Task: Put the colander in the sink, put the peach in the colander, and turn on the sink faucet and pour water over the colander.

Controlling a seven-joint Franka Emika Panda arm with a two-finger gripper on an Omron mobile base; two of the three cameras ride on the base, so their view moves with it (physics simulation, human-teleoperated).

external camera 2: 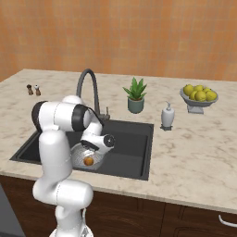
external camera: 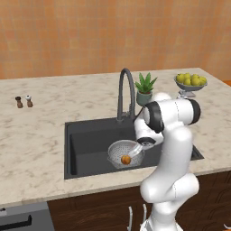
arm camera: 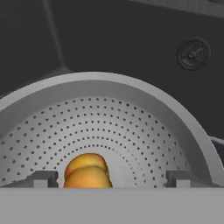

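Peach (arm camera: 87, 171): small, round, orange-red; lay inside silvery perforated colander (arm camera: 131, 127) in dark sink (arm camera: 122, 39); gripper (arm camera: 111, 178) spread wide above, holding nothing.

One colander (external camera: 118, 151), one peach (external camera: 126, 159), two shakers (external camera: 24, 102), one plant (external camera: 145, 89).
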